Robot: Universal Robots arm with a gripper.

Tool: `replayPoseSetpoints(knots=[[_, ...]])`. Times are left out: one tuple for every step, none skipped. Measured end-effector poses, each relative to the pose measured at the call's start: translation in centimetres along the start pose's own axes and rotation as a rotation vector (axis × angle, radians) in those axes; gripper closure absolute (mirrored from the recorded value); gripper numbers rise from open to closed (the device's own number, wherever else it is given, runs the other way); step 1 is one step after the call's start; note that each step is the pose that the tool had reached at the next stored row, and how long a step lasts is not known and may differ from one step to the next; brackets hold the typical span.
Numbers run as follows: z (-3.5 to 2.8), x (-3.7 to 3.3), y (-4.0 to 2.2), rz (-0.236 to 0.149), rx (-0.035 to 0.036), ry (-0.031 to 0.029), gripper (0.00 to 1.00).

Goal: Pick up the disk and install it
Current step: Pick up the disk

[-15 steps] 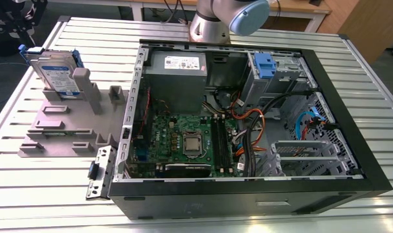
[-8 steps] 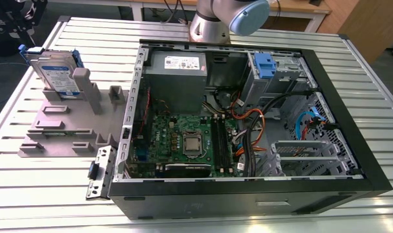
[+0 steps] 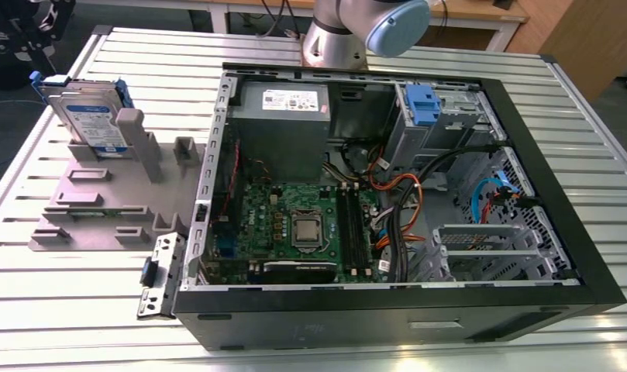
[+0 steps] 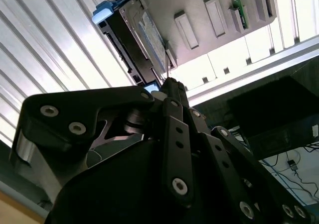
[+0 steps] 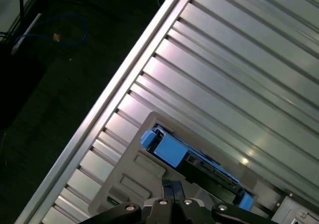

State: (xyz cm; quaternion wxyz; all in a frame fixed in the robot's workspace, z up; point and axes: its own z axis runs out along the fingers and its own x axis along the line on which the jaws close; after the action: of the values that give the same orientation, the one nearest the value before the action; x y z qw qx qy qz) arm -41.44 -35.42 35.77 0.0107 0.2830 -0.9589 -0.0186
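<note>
Disk [image 3: 91, 118], blue-framed, upright on edge in grey holder [image 3: 117, 201].

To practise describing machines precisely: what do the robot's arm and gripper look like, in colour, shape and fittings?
In the exterior view, the arm is a round silver-grey tube ending in a pale blue joint cap. In the second wrist view, the gripper is matt black, built of flat hinged link bars that narrow toward the tip and are studded with round silver screw heads.

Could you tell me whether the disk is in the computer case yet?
Not yet: the disk stands on edge in the grey holder on the table, outside the open computer case.
</note>
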Motion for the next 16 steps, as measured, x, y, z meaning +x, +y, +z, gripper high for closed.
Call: replayPoseSetpoints(knots=[[0.0,0.0,0.0,-0.003,0.0,0.0001,0.89],[0.0,0.0,0.0,-0.006,0.0,0.0002,0.89],[0.0,0.0,0.0,-0.01,0.0,0.0004,0.89],[0.0,0.0,0.0,-0.013,0.0001,0.0005,0.89],[0.0,0.0,0.0,-0.016,0.0001,0.0006,0.89],[0.0,0.0,0.0,-0.019,0.0002,0.0007,0.89],[0.0,0.0,0.0,-0.022,0.0002,0.0008,0.89],[0.0,0.0,0.0,-0.025,0.0002,0.001,0.89],[0.0,0.0,0.0,-0.027,0.0002,0.0011,0.89],[0.0,0.0,0.0,-0.028,0.0002,0.0012,0.89],[0.0,0.0,0.0,-0.029,0.0002,0.0012,0.89],[0.0,0.0,0.0,-0.03,0.0003,0.0012,0.89],[0.0,0.0,0.0,-0.03,0.0003,0.0012,0.89],[0.0,0.0,0.0,-0.03,0.0003,0.0012,0.89],[0.0,0.0,0.0,-0.031,0.0003,0.0013,0.89],[0.0,0.0,0.0,-0.031,0.0003,0.0013,0.89]])
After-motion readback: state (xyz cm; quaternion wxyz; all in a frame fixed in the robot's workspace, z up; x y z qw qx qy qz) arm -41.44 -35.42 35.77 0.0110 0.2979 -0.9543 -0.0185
